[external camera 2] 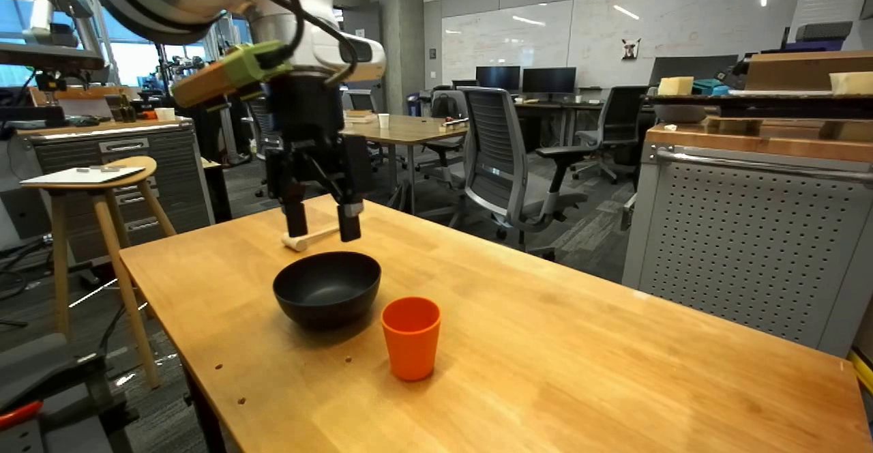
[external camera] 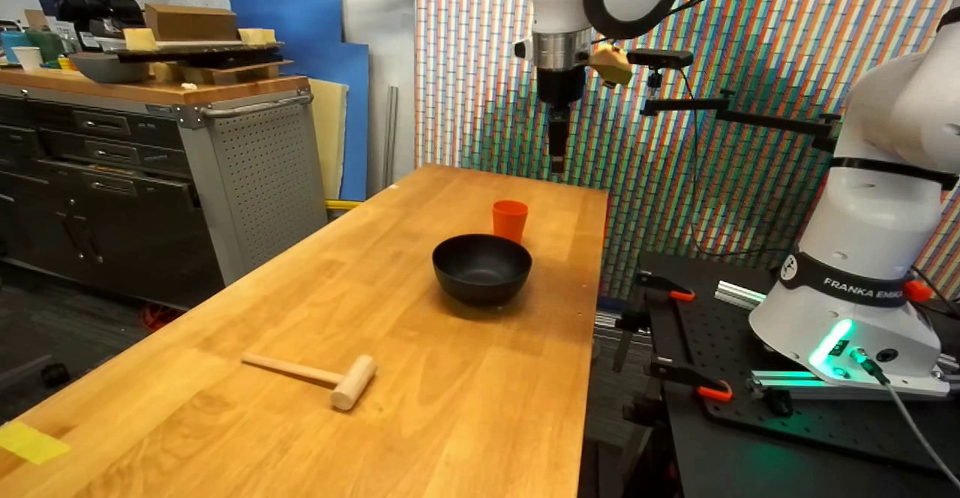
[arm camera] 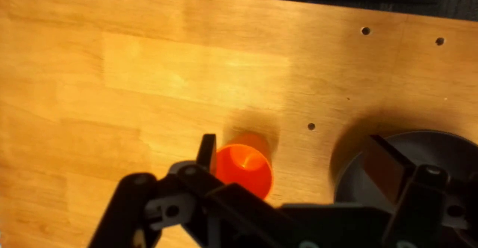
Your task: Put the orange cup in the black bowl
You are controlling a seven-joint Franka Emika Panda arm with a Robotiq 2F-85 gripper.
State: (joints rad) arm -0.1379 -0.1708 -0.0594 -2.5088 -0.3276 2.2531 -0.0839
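Note:
The orange cup (external camera: 510, 220) stands upright on the wooden table, beside the black bowl (external camera: 482, 288) and apart from it. In an exterior view the cup (external camera 2: 411, 344) stands nearer the camera than the bowl (external camera 2: 327, 313). My gripper (external camera: 556, 164) is open and empty, above the table; its two fingers (external camera 2: 322, 226) are spread apart in the air. In the wrist view the left finger overlaps the cup's left rim (arm camera: 244, 169) and the right finger lies over the bowl (arm camera: 444, 151), with the open jaws (arm camera: 298, 154) between. The gripper body hides part of both.
A wooden mallet (external camera: 352, 385) lies on the table (external camera: 420, 438), on the bowl's far side from the cup; it also shows in an exterior view (external camera 2: 297, 243). Yellow tape (external camera: 34, 442) marks a table corner. A grey workbench (external camera: 262, 153) and an office chair (external camera 2: 491, 159) stand beyond the table.

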